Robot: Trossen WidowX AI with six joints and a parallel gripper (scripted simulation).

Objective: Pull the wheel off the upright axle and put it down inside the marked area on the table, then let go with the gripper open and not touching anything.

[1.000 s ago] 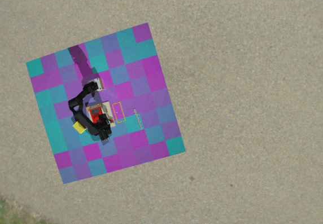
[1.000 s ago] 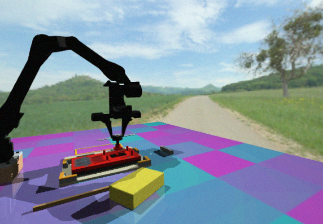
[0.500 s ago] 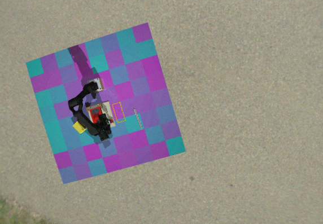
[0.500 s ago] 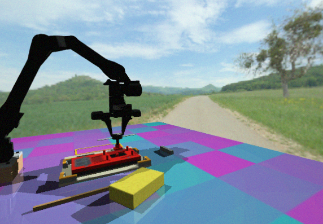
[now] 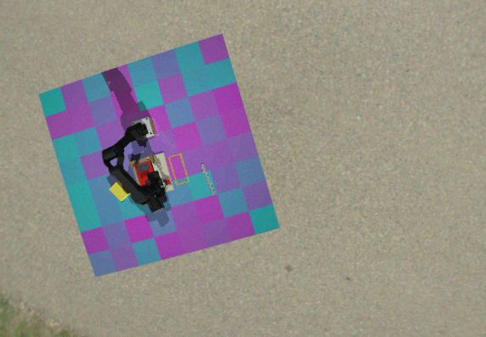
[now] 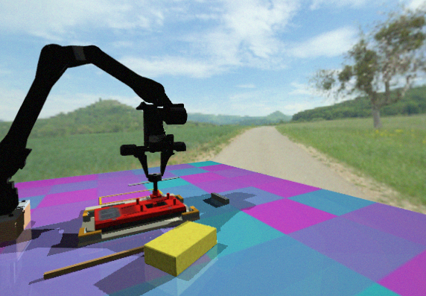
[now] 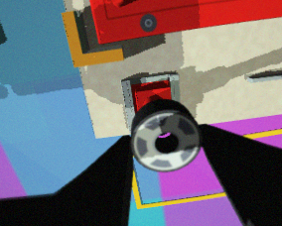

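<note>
My gripper [image 6: 155, 177] [image 7: 164, 136] is shut on the wheel [image 7: 167, 160] [image 6: 155, 178], a small grey wheel with a dark tyre. It holds the wheel level, above the red axle base [image 7: 151, 95] in its grey frame. In the exterior view the thin upright axle [image 6: 155, 188] still shows just under the wheel; I cannot tell whether the wheel is clear of its tip. The marked area is a yellow outline [image 5: 173, 170] [image 6: 123, 194] [image 7: 175, 201] on the table right beside the base. In the wrist view its corner lies just below the wheel.
A red chassis [image 6: 138, 209] [image 5: 144, 170] [image 7: 189, 20] lies on a beige plate with orange corners [image 7: 79, 52]. A yellow block [image 6: 180, 245] [image 5: 119, 191] and a wooden stick [image 6: 89, 262] lie in front. A dark small block [image 6: 220, 198] and a grey rod [image 5: 208, 179] lie beyond.
</note>
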